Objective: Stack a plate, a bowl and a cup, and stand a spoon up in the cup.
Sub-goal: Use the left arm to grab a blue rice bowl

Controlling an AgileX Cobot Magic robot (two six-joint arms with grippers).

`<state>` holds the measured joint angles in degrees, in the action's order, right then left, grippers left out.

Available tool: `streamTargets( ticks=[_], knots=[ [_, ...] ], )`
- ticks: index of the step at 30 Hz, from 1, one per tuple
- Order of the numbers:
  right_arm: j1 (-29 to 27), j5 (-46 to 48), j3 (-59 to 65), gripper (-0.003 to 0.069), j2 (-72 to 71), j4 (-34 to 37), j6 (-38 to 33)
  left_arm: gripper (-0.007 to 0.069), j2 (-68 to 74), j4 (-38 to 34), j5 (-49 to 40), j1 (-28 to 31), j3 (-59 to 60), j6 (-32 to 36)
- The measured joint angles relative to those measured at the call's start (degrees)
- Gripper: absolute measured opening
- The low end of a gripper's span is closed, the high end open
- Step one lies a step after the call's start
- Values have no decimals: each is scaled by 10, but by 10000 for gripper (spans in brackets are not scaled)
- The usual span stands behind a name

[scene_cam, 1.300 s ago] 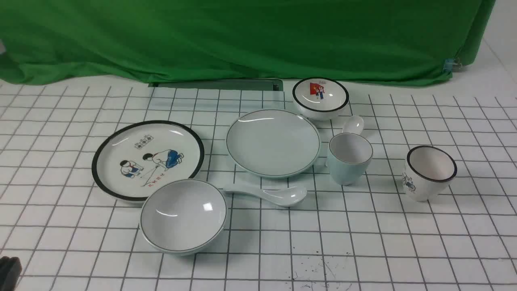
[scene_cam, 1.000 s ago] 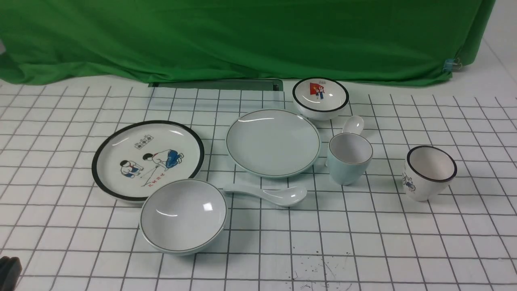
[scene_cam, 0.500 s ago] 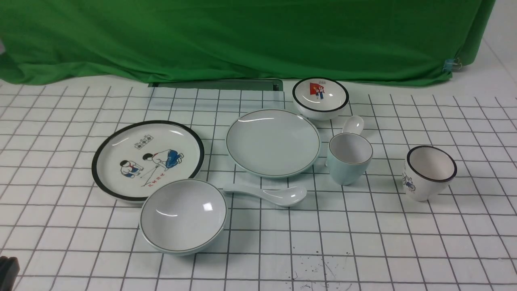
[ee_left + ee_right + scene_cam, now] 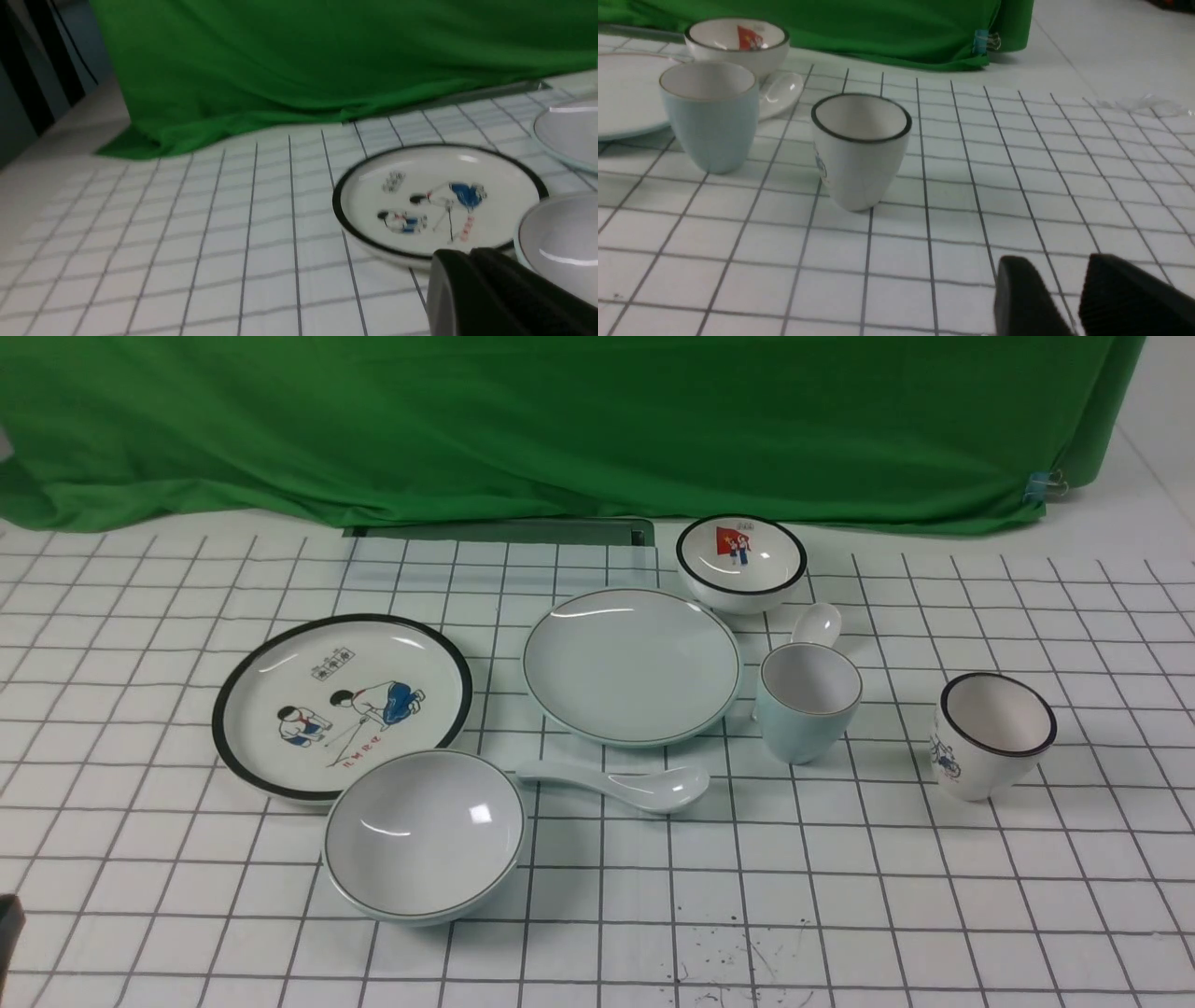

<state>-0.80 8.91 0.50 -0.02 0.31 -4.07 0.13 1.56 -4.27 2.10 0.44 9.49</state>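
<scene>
On the gridded tabletop, seen from the front, the plate (image 4: 632, 665) sits near the middle. The cup (image 4: 806, 702) stands upright just to its right, the spoon (image 4: 616, 784) lies on the near side of the plate, and the bowl (image 4: 423, 833) sits nearer and further left. Only a dark sliver of the left gripper (image 4: 7, 933) shows at the lower left edge, well apart from all four. A cartoon plate (image 4: 342, 705), a flag bowl (image 4: 741, 560), a black-rimmed cup (image 4: 992, 735) and a second spoon (image 4: 815, 623) share the table.

In the left wrist view, the left gripper (image 4: 469, 256) has its two black fingers pressed together with nothing between them. It is above the table, with the cartoon plate just beyond it and the bowl (image 4: 560, 242) beside its tip.

In the right wrist view, the right gripper (image 4: 1052, 268) has a clear gap between its fingers (image 4: 1017, 298) and holds nothing. It is well above bare grid. The black-rimmed cup stands between it and the cup (image 4: 709, 116), and the plate (image 4: 626, 93) lies further off.
</scene>
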Motion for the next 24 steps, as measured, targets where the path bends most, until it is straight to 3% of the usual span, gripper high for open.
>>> streamTargets(
  ticks=[10,14,19,24],
  knots=[
    [0,-211,0,239,0,-3,0,-29,0,8,61,0,0,13],
    [0,-296,0,239,0,-3,14,-29,0,8,129,0,0,9],
    [0,-375,0,239,0,-3,167,-29,0,7,268,0,0,-19],
    [0,-407,0,227,0,-3,208,-29,0,10,372,0,0,-73]
  ],
)
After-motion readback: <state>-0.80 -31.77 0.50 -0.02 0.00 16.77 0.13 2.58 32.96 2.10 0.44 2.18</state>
